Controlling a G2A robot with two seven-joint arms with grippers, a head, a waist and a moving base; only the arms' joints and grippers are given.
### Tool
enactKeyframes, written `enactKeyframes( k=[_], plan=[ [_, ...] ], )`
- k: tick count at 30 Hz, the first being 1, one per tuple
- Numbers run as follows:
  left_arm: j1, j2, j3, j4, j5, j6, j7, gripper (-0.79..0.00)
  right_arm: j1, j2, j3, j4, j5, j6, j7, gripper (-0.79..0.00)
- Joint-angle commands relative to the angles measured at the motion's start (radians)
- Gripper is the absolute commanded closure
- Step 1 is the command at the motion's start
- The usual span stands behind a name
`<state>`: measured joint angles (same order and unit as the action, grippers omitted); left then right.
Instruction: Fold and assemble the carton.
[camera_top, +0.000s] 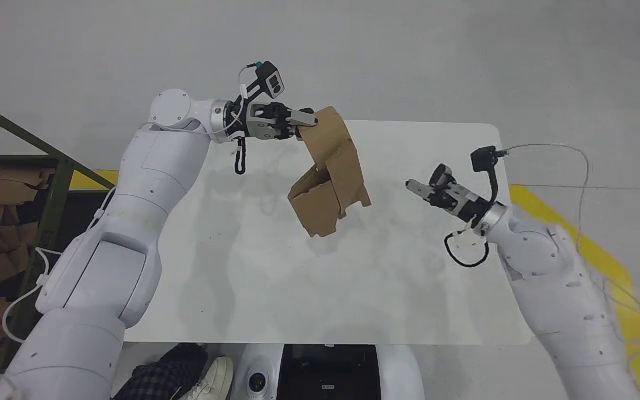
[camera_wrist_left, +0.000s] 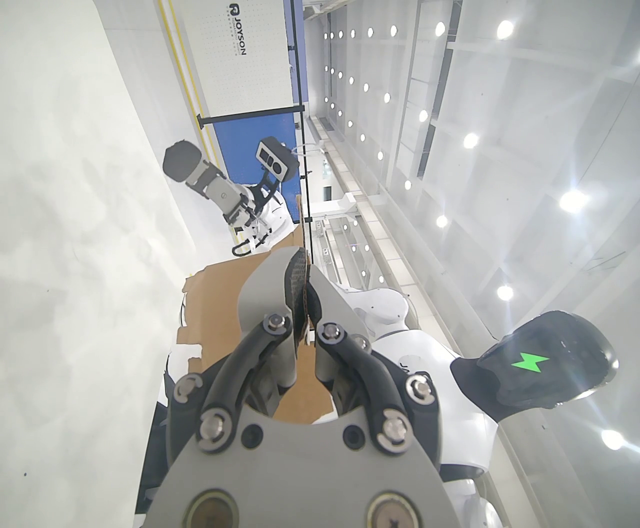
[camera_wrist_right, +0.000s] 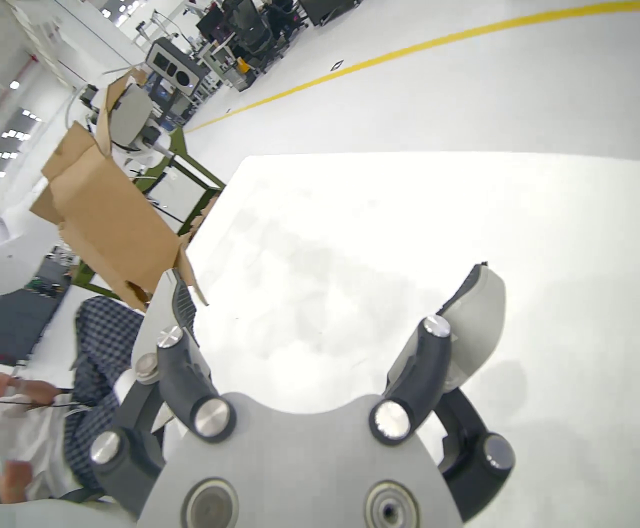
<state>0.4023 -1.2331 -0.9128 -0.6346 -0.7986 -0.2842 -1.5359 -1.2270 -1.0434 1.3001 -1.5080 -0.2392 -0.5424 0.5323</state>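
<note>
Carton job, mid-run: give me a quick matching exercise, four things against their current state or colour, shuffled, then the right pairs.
Things:
1. carton
2. left gripper
3. right gripper
4. table

States:
A. jaws open, holding nothing
B. white, beneath both arms
C. brown, held by one flap
D. jaws shut on cardboard

Pairs: 1-C; 2-D; 3-A; 4-B.

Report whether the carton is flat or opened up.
Partly opened, not assembled: the carton hangs from the left gripper, its walls forming a hollow and its flaps loose.
</note>
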Motion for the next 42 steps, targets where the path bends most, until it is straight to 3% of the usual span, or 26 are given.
enactKeyframes(
  k=[1, 9, 28, 42],
  plan=[
    [0.000, 0.000, 0.000, 0.000, 0.000, 0.000, 0.000, 0.000, -0.002, -0.002, -0.014, 0.002, 0.095, -0.001, 0.038, -0.785],
    [0.000, 0.000, 0.000, 0.000, 0.000, 0.000, 0.000, 0.000, -0.033, -0.014, -0.083, -0.027, 0.255, -0.052, 0.091, -0.785],
    [0.000, 0.000, 0.000, 0.000, 0.000, 0.000, 0.000, 0.000, -0.043, -0.024, -0.127, -0.042, 0.224, -0.046, 0.060, -0.785],
    [0.000, 0.000, 0.000, 0.000, 0.000, 0.000, 0.000, 0.000, 0.073, -0.082, -0.292, 0.091, 0.359, -0.066, 0.001, -0.785]
  ],
)
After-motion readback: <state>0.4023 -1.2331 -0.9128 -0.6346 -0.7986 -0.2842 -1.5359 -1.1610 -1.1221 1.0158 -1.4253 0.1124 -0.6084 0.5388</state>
